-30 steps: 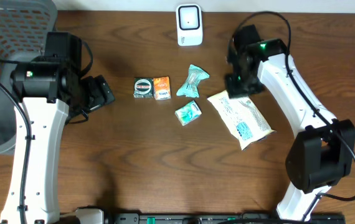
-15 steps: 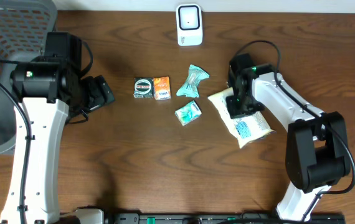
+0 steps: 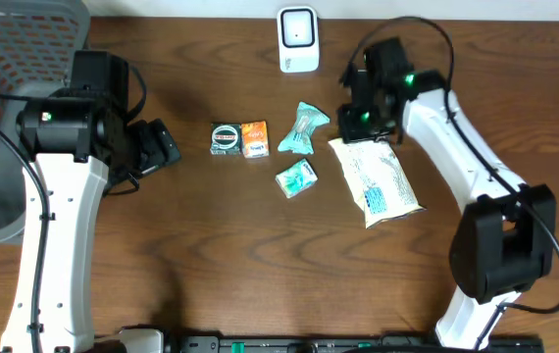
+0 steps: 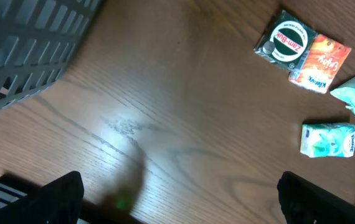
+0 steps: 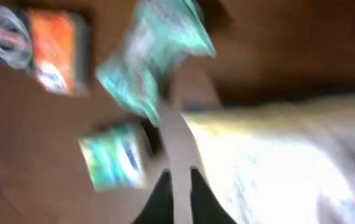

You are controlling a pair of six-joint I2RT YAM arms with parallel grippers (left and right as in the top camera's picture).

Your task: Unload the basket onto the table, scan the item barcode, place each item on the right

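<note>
The right tool is shut to a sliver, empty, above the back corner of the white packet, which lies flat on the counter right of centre, its long side running toward the front right corner. The wrist view is blurred, though only the counter shows between the dark fingers. The left tool hangs spread fully wide and empty near the left edge, beside the grey basket.

The white scanner stands at the middle of the back edge, near the packet's back corner. A pinch on one corner of a floppy packet will likely let the rest sag and swing, so the lift calls for a slow rise until the far end has cleared the counter.

The teal pouch lies just beside the right tool, with the tissue pack close by. The carry would best go up and back, away from both. The green tin and orange box lie further left, out of the way.

No barcode can be made out on the packet's upper face, only a blue patch near the front end. Both faces may need turning to the scanner window, each held steady a beat.
</note>
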